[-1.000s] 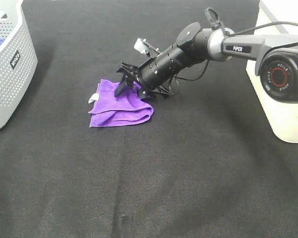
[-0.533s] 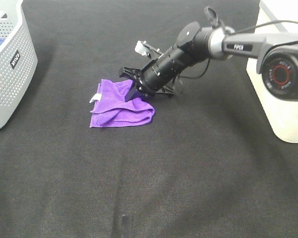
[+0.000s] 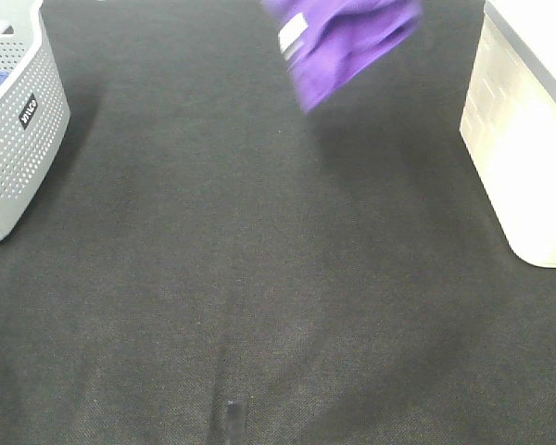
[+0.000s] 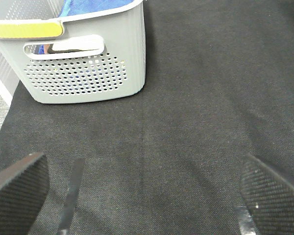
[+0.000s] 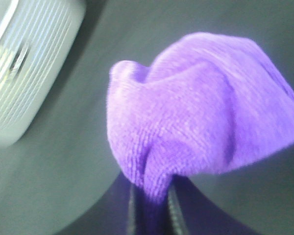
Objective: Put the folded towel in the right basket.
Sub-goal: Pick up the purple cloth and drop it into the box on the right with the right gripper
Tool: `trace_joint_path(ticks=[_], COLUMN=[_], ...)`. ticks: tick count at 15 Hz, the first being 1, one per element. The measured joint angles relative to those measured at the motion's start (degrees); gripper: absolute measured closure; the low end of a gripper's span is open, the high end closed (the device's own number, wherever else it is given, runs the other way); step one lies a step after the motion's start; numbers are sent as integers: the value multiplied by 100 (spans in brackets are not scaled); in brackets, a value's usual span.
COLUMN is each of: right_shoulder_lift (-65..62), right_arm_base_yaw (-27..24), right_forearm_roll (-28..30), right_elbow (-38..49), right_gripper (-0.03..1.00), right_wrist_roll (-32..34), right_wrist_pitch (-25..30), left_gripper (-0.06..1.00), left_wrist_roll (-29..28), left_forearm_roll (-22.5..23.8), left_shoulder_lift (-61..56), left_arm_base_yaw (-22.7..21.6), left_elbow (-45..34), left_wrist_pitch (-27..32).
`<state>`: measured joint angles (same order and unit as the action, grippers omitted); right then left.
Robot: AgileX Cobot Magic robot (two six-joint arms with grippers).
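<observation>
The purple folded towel [image 3: 343, 37] hangs in the air at the top edge of the high view, blurred, left of the white right basket [image 3: 528, 139]. The right arm is out of that view. In the right wrist view my right gripper [image 5: 152, 205] is shut on a fold of the towel [image 5: 201, 107], which bulges past the fingers. The grey basket [image 5: 24, 63] shows blurred beyond it. My left gripper [image 4: 144, 188] is open and empty above the black cloth, facing the grey basket.
A grey perforated basket [image 3: 18, 120] stands at the left edge with blue cloth [image 4: 88, 7] inside; it also shows in the left wrist view [image 4: 83, 63]. A black cloth [image 3: 259, 278] covers the table. A small dark piece [image 3: 233, 417] lies at the front edge.
The right gripper has lifted the towel off the cloth and carried it up and to the right. The right arm has left the high view.
</observation>
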<state>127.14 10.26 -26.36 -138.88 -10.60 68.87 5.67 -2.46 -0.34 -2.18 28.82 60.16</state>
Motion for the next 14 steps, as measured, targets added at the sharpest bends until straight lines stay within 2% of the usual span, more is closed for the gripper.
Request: trace_joint_path(ticks=[3,6,10,11,12,13,14], right_shoulder_lift=[-722,-974,-773,-705,-653,-625,-607], right_arm_base_yaw=[-1043,-1851,-2492,-2515,-2515,-2515,-2510], right_forearm_roll=[716,1518,1816,1948,2063,2097,2108], right_elbow=[-29,-46,292,584,877,1209,1450], right_gripper=[91,91,90,86,75,56,31], right_wrist_roll=[92,92,92,92,97,126,138], right_wrist_pitch=[29,46,52,63,74,80,-6], left_gripper=[-5,-5,-5,-5,-5,-5,-5], left_wrist_roll=[0,0,0,0,0,0,0], left_forearm_roll=[52,57,57,57,57,57,57], left_shoulder_lift=[0,0,0,0,0,0,0], left_arm_base_yaw=[0,0,0,0,0,0,0], left_elbow=[0,0,0,0,0,0,0], left_wrist_pitch=[0,0,0,0,0,0,0])
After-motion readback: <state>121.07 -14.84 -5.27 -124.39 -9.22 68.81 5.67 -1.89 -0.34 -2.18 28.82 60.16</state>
